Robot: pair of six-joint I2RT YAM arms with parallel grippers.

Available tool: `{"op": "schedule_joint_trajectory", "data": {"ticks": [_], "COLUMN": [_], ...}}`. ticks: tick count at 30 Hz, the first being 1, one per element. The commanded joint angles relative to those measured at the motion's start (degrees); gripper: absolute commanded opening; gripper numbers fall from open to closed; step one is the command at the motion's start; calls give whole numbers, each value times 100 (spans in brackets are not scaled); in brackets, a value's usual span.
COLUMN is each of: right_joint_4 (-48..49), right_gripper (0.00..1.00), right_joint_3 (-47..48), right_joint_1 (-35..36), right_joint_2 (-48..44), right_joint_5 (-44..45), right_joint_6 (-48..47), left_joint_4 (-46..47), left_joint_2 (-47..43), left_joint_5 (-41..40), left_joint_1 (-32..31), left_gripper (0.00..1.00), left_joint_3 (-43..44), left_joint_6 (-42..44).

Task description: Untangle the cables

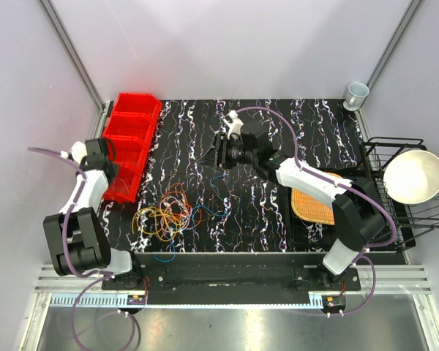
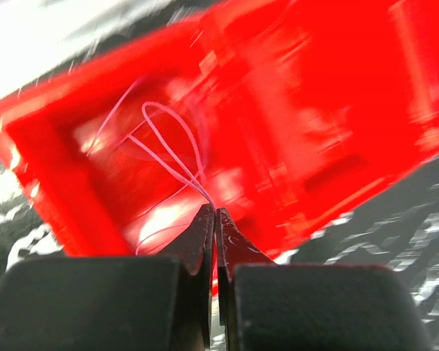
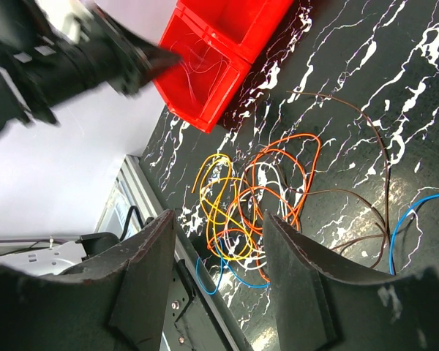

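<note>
The cables [image 1: 163, 216] lie tangled on the black marbled table near its front left: orange, yellow and whitish loops, with a brown strand and a blue one [image 1: 205, 213] trailing right. In the right wrist view the tangle [image 3: 243, 197] lies below my right gripper [image 3: 219, 218], which is open and empty. That gripper [image 1: 207, 159] hovers mid-table, above and right of the tangle. My left gripper [image 2: 214, 212] is shut on a thin pink cable [image 2: 168, 142] looping over a red bin [image 2: 95, 197]. In the top view the left gripper [image 1: 115, 167] is at the bins' near end.
A row of red bins [image 1: 132, 131] stands at the left. An orange woven mat [image 1: 312, 206] lies at the right, beside a black wire rack [image 1: 417, 213] that holds a white bowl [image 1: 413, 175]. A cup [image 1: 355, 93] stands at the back right corner.
</note>
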Motion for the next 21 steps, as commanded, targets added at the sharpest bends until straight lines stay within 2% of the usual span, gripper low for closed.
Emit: {"op": "schedule_joint_trajectory", "data": {"ticks": [1, 6, 13, 14, 16, 17, 20, 21], "right_joint_4": [290, 299, 299, 299, 299, 299, 255, 229], "right_gripper": [57, 57, 57, 57, 57, 57, 57, 57], "right_joint_3": [38, 38, 38, 38, 55, 56, 82, 91], "right_joint_1": [-29, -29, -29, -29, -37, -38, -29, -29], "right_joint_2": [-42, -7, -16, -16, -7, -7, -25, -34], "right_joint_5": [-81, -98, -72, -81, -98, -98, -98, -90], "right_joint_6": [1, 10, 1, 1, 1, 9, 10, 1], "left_joint_4": [550, 418, 112, 32, -152, -197, -425, -478], "left_joint_2": [-113, 81, -569, -604, -683, -727, -912, -956], "left_joint_5": [51, 165, 16, -10, -2, -2, -80, -133], "left_joint_1": [78, 131, 131, 131, 131, 131, 131, 131], "left_gripper": [1, 5, 25, 34, 40, 49, 61, 68], "left_joint_3": [-570, -422, -106, -35, 123, 167, 325, 352], "left_joint_6": [-141, -53, 105, 114, 114, 114, 149, 158]}}
